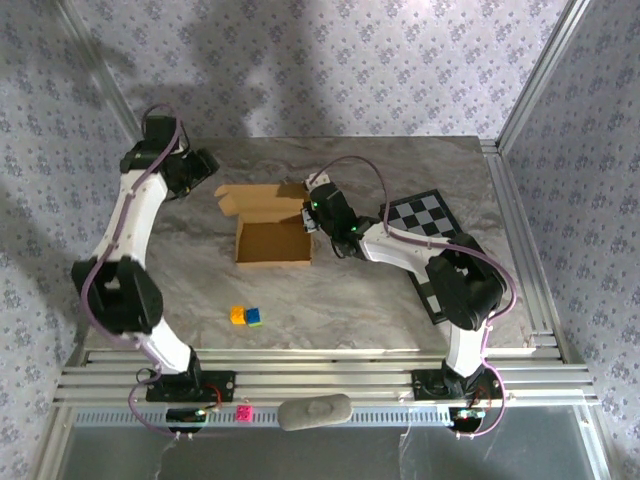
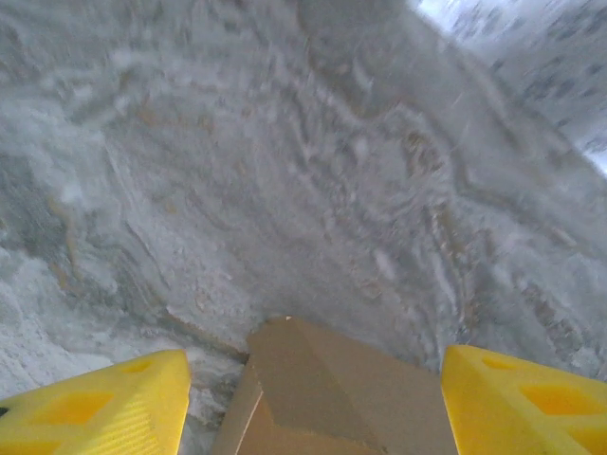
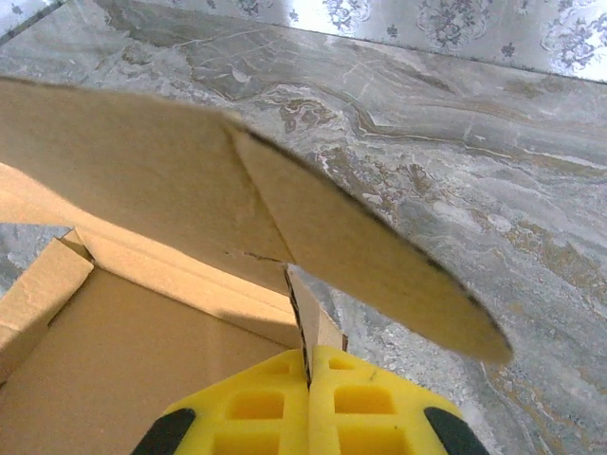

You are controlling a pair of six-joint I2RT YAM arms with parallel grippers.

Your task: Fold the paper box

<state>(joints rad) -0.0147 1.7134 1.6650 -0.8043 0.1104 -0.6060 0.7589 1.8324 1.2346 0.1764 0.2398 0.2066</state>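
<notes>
From above, one paper box [image 1: 272, 240] sits mid-table, with two small cubes [image 1: 245, 316] nearer the arms and one checkerboard [image 1: 428, 215] to its right. Left wrist: the left gripper [image 2: 315, 370] gapes, with one flap corner [image 2: 327, 408] ahead of its two fingers [image 2: 104, 408]. Right wrist: the right gripper [image 3: 305, 365] is clamped on one box wall [image 3: 302, 303].

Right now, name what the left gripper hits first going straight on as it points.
The tan-brown cardboard paper box: a flap corner sits ahead of the open jaws of the left gripper. Beyond it, probably the grey marbled table.
</notes>
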